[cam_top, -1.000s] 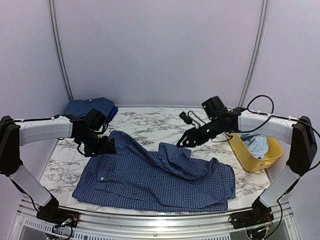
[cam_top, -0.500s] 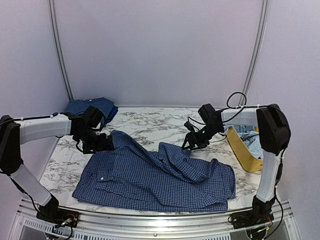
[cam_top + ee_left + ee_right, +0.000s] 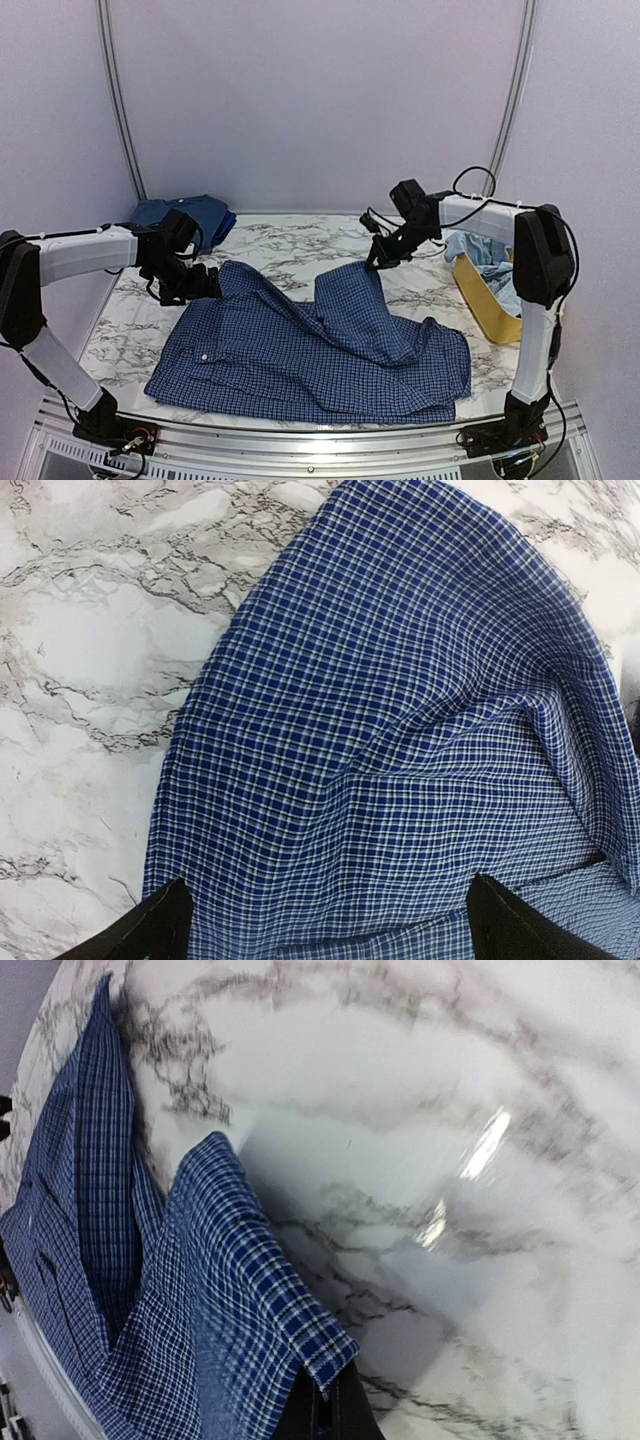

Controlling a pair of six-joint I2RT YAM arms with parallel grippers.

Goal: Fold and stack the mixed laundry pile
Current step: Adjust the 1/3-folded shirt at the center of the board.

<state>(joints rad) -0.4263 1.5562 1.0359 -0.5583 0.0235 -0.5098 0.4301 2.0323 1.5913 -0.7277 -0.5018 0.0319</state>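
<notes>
- Right jaws are clamped shut on a corner of the check shirt [image 3: 300,360], looks like a cuff, and hold it up off the tabletop [image 3: 290,240]. The rest of the shirt trails down and away from them, lying flat.
- Left jaws are wide open and grip nothing. The shirt's far-left edge sits right under them, cloth filling the gap between the fingers [image 3: 150,930].
- Done so far, I'd say: one dark-blue piece [image 3: 185,214] is folded and parked beyond the left jaws, at the back corner.
- Left to do: pretty much the whole shirt. It's spread out, rumpled through the middle, with no clean fold in it yet.
- A light-blue tee [image 3: 478,248] hangs out of the yellow tub [image 3: 492,310] just past the right jaws, untouched.
- So roughly a third in, my guess.
</notes>
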